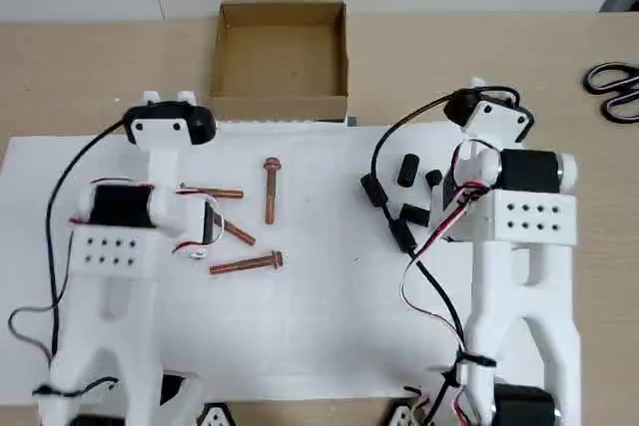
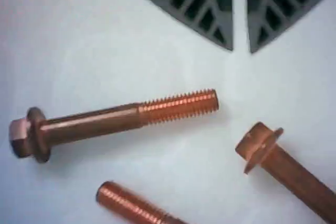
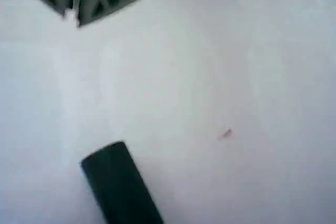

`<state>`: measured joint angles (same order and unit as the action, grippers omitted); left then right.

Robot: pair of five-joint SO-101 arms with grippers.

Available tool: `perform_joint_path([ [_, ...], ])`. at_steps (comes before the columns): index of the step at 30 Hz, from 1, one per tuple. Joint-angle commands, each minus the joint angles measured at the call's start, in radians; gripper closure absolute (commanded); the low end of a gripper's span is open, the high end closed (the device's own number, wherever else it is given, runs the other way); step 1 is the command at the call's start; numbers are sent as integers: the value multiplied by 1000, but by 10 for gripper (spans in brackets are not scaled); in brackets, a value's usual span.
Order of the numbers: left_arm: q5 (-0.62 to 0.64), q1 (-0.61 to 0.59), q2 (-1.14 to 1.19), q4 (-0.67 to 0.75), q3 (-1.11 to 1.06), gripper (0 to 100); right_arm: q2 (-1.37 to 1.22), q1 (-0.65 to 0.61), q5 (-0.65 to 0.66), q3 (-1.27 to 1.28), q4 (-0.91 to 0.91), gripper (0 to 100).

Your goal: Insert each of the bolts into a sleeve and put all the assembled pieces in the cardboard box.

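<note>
Handling, bolts: four copper-coloured bolts [image 1: 247, 264] lie loose on the white sheet [image 1: 329, 336] beside my left arm [image 1: 115, 236]. I judge them metal, stiff, weighty for their size, and smooth enough to roll.
Hold point, bolts: I would take the plain shank between flanged head and thread, squeezing across it. The closest bolt [image 2: 115, 116] lies apart from its neighbours, so it looks the easy pick.
Handling, sleeves: several short black sleeves [image 1: 407, 170] lie by my right arm [image 1: 524, 216], well apart from the bolts. They are probably light, rigid and round, so a nudge may send them skidding.
Hold point, sleeves: around the outer wall, leaving the bore free for the thread. One lying sleeve [image 3: 118, 182] is on its side below the right wrist camera.
Left jaws: drawn almost together with only a slit between, grasping nothing, over the bolts.
Right jaws: drawn together, grasping nothing.
Cardboard box [image 1: 280, 107]: on the table [image 1: 60, 67] at the sheet's far edge, with no assembled piece in it yet.
</note>
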<state>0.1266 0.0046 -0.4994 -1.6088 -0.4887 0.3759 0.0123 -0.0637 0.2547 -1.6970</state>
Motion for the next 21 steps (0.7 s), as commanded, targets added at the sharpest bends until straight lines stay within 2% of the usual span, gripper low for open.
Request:
perform_joint_path([
  [1,-83,-5,43,-9,45,993,-18,4,206,-40,-22,995],
  [3,-137,-5,57,-9,45,993,-25,4,330,-40,-24,995],
  [6,-192,-5,57,-2,45,993,-25,-4,414,-40,-22,995],
  [9,-236,-5,61,21,41,993,-35,-24,425,-35,-21,995],
  [17,-236,-6,66,78,35,990,-36,-159,417,37,41,990],
  [21,-236,-6,66,127,-12,983,-36,-183,417,78,84,893],
])
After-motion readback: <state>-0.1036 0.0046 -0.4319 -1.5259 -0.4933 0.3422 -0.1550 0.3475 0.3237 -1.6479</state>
